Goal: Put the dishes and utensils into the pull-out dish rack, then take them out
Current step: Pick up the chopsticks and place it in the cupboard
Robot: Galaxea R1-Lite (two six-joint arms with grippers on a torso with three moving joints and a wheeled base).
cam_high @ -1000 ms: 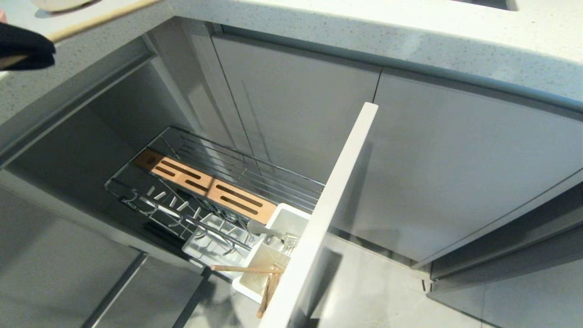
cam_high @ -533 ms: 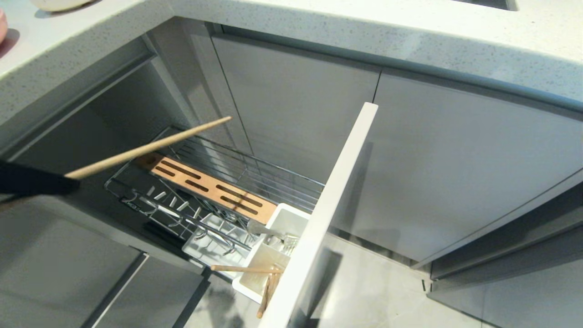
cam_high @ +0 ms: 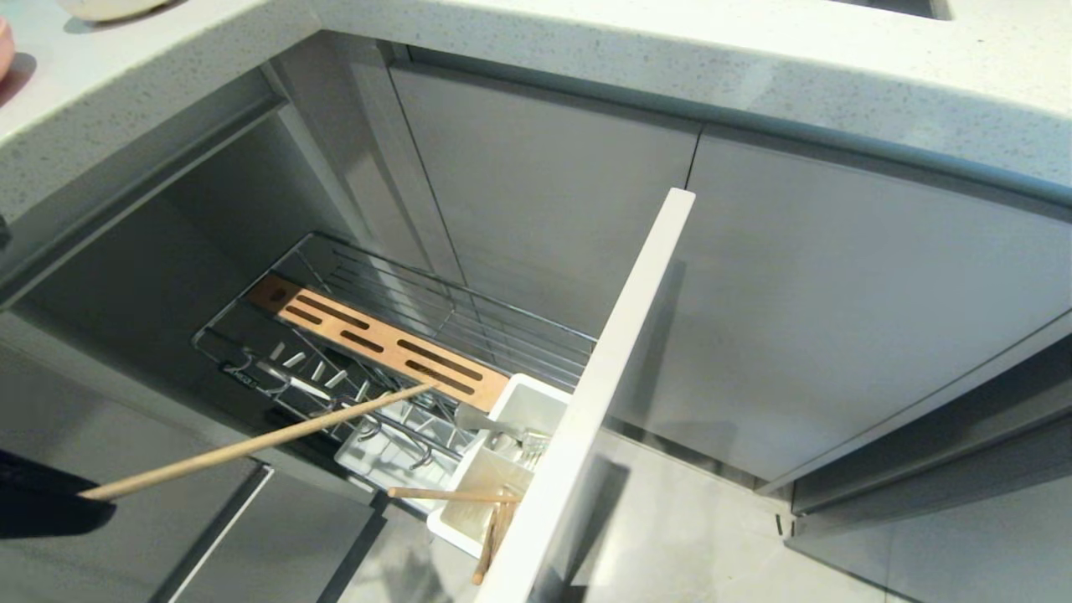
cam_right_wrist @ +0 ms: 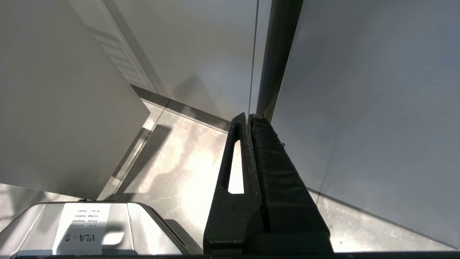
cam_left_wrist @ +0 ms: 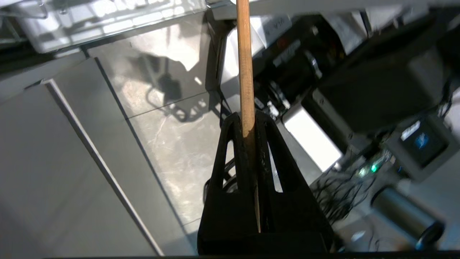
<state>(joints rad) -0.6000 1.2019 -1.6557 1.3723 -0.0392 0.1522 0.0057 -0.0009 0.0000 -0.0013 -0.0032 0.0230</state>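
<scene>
Left end effector, lower left of frame, grips a chopstick w/ tip over pull-out dish rack; right end effector closed, empty.

light-wood chopstick, orange-brown strip, black claw

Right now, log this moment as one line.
left hand: shut on thin light-wood chopstick | chopstick tip: over chrome wire dish rack | right hand: shut, idle

A smooth light-wood chopstick crossed the shiny chrome wire dish rack, whose slotted wooden strip looked matt beside a glossy white plastic caddy.
</scene>
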